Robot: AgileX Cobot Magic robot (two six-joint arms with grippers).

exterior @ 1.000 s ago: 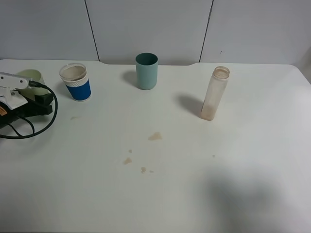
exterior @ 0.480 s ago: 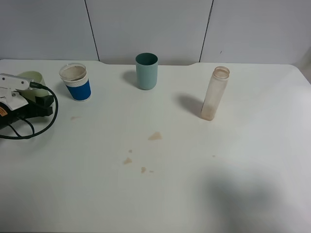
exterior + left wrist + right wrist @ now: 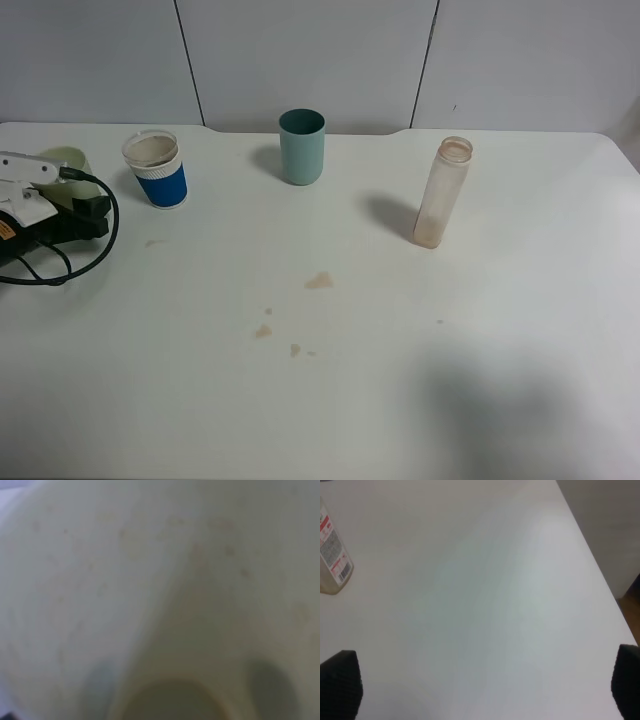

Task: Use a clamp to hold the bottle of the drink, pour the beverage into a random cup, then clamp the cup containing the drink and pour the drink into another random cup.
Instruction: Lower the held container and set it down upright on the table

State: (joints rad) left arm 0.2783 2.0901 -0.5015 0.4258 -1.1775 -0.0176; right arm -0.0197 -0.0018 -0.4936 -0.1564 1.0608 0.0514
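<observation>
A white counter (image 3: 420, 400) is shown from above, with brown spots of spilled beverage (image 3: 318, 281) near its middle. The bottle (image 3: 441, 192) is seen upright and uncapped on the right half, nearly drained, with only a thin brown remnant at its base; in the right wrist view its red-and-white label (image 3: 332, 550) is visible at the frame's edge. A teal cup (image 3: 301, 146) is placed upright at the far middle. The white cup with the blue sleeve (image 3: 156, 169) is set upright to the left of it, well apart from the bottle; its inside looks brownish. At the far left edge, the pale yellow-green tumbler (image 3: 62, 161) is partly hidden behind the left arm (image 3: 28, 190) and its black cable. The left wrist view is filled by a blurred, pale yellow-green surface (image 3: 160, 580) pressed close to the lens. The left claw is clenched, apparently on the tumbler. The right claw (image 3: 480, 685) is released, its two dark fingertips (image 3: 340, 687) spread wide above bare counter, with nothing between them.
</observation>
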